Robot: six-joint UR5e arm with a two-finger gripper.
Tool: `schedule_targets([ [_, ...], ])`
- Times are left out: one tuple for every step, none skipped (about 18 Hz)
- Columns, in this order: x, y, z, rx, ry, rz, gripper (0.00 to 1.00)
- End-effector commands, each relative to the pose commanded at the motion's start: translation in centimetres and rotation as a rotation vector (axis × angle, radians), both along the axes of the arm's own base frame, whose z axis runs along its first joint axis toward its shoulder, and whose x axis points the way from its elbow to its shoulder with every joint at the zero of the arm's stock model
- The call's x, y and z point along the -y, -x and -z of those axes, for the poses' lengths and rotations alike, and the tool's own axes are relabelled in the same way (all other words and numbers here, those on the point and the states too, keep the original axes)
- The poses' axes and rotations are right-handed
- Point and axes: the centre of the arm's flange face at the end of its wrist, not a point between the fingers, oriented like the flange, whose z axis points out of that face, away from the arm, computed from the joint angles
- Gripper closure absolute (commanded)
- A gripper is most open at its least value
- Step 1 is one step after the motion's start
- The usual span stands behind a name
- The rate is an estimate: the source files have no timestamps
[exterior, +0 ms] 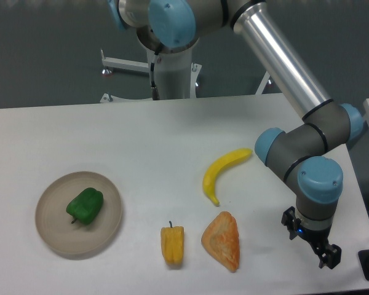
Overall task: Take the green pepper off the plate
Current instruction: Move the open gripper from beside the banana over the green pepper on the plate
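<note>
While the arm's shoulder and upper joints run off the top edge of the view, its silver tube slants down to the right and ends in the gripper (312,241), which hangs low over the table (172,135) near the right front corner. Only dark finger shapes and a small blue light show there, but the gripper is open; nothing is visibly held in it. A dark object at the lower right corner is cut off by the frame and cannot be identified.

Far across the table, at the left front, the green pepper (85,206) lies on the plate (52,236), about at the plate's middle, with bare plate showing all around it. Its stem is hard to make out. Between plate and gripper lie 3 other items: a yellow-orange pepper (173,244) with a dark stem pointing away from the camera, a pastry-like orange wedge (222,241) just to its right, and a curved banana (222,173) behind them. Wide bare table surface stretches behind the plate and across the middle.

The green pepper is glossy and lobed; the plate is matte, round and beige with a low rim.
</note>
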Motion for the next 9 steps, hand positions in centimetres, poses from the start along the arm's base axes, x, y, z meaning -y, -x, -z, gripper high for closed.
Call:
schedule_targets([
  [0.0,-0.1,0.0,0.003,-0.001,0.001,0.00],
  [-0.1,-0.4,0.0,0.007,-0.001,0.005,0.00],
  [0.0,-0.4,-0.2,0.006,-0.001,0.003,0.00],
  [-0.2,-0.8,-0.2,0.009,-0.002,0.004,0.00],
  [-0.1,-1.1,-0.5,0.013,-0.003,-0.008,0.00],
  [0.1,-1.5,-0.7,0.020,-0.001,-0.018,0.00],
  [0.0,-2.5,-0.8,0.027,-0.001,-0.022,0.00],
  [-0.2,-3.6,-1.1,0.034,0.001,-0.025,0.00],
  [-0.1,-4.4,-1.6,0.040,-0.001,-0.038,0.00],
])
